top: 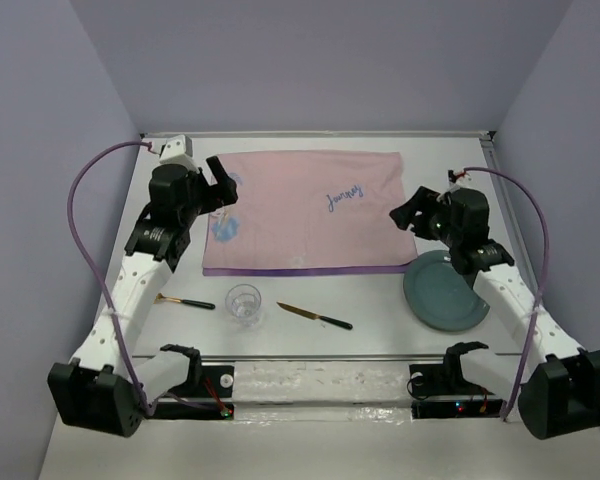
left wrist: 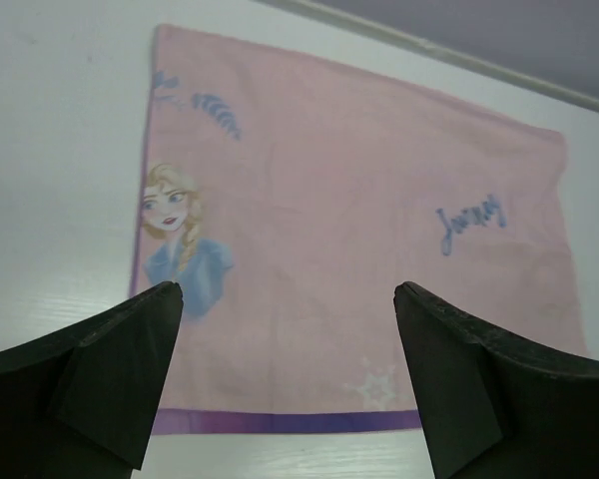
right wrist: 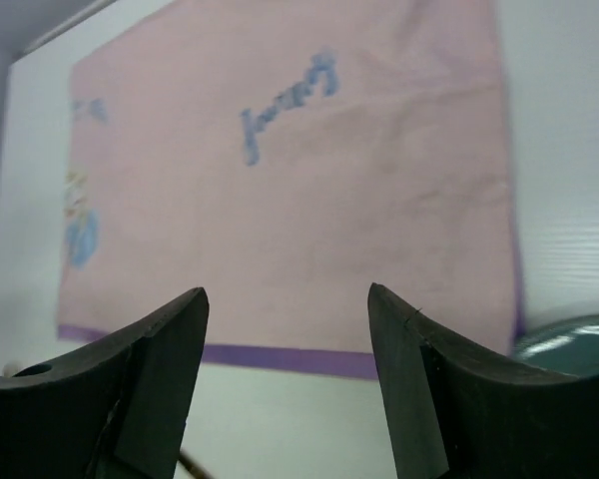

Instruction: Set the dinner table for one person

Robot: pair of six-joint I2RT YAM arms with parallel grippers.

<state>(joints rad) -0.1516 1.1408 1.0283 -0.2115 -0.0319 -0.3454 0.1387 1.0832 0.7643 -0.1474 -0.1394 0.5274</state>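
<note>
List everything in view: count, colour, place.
dinner table: 1, white, under everything
cloth: 1, pink with blue script, far centre
plate: 1, grey-green, right, by the cloth's near corner
glass: 1, clear, in front of the cloth
knife: 1, gold blade, dark handle, right of the glass
small utensil: 1, gold tip, dark handle, left of the glass
left pincer: 1, black, open, over the cloth's left end
right pincer: 1, black, open, by the cloth's right edge

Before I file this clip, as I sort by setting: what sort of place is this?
Probably a robot test cell, not a home: plain lilac walls box in a white table, with a pink cloth, plate, glass and knife staged on it.
</note>
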